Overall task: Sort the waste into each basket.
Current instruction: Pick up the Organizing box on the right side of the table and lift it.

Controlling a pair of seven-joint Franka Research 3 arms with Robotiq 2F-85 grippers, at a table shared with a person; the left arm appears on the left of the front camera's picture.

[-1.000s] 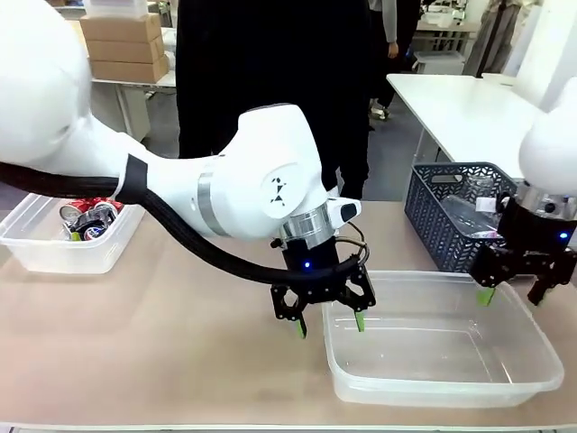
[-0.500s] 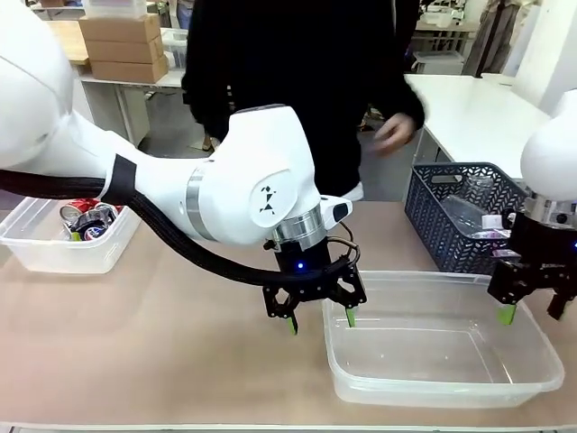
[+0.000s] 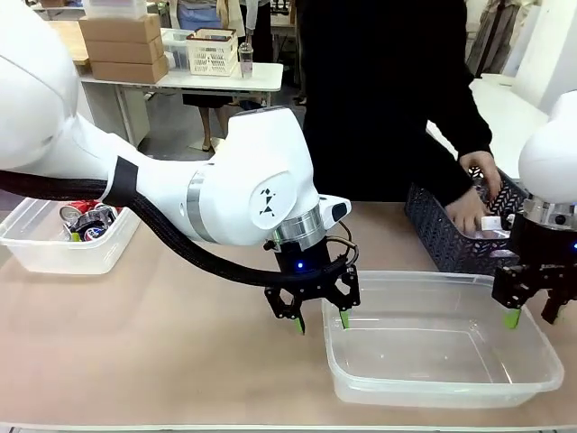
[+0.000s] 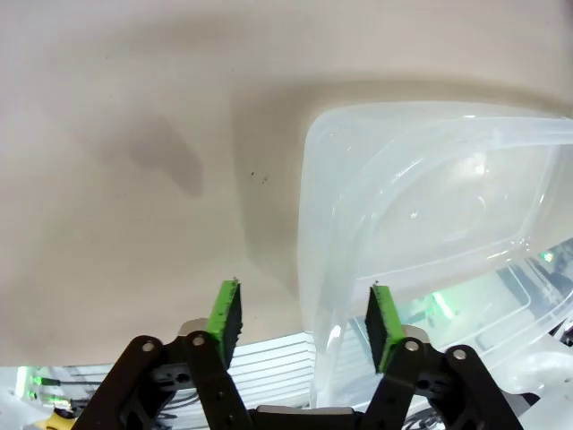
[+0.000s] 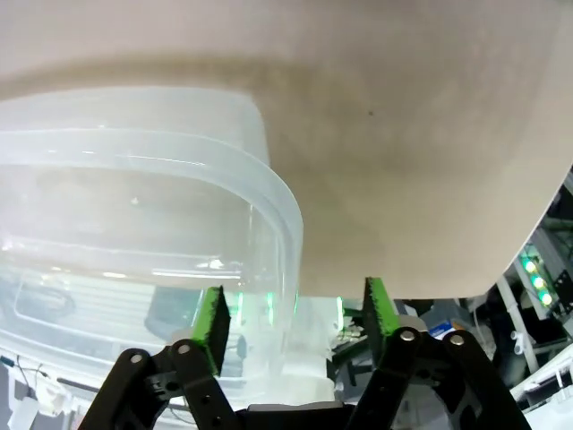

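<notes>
Red and silver cans (image 3: 88, 219) lie in a small clear basket (image 3: 36, 251) at the table's left edge. Clear plastic bottles (image 3: 493, 225) sit in the dark lattice basket (image 3: 442, 225) at the right, partly covered by a person's hands (image 3: 471, 209). My left gripper (image 3: 320, 320) is open, its green pads either side of the left rim of a large clear tub (image 3: 361, 383). In the left wrist view the gripper (image 4: 303, 313) straddles that rim (image 4: 309, 224). My right gripper (image 3: 534, 316) is open over the tub's right rim (image 5: 288, 235), with the gripper (image 5: 291, 313) straddling it and holding nothing.
The large clear tub holds nothing and takes up the front middle and right of the table. A person in black stands at the far side, leaning over the lattice basket. Bare tabletop (image 3: 162, 343) lies between the small basket and the large tub.
The person has leaned right and put both hands into the lattice basket. My right gripper has shifted a little to the right along the tub; my left gripper has hardly moved.
</notes>
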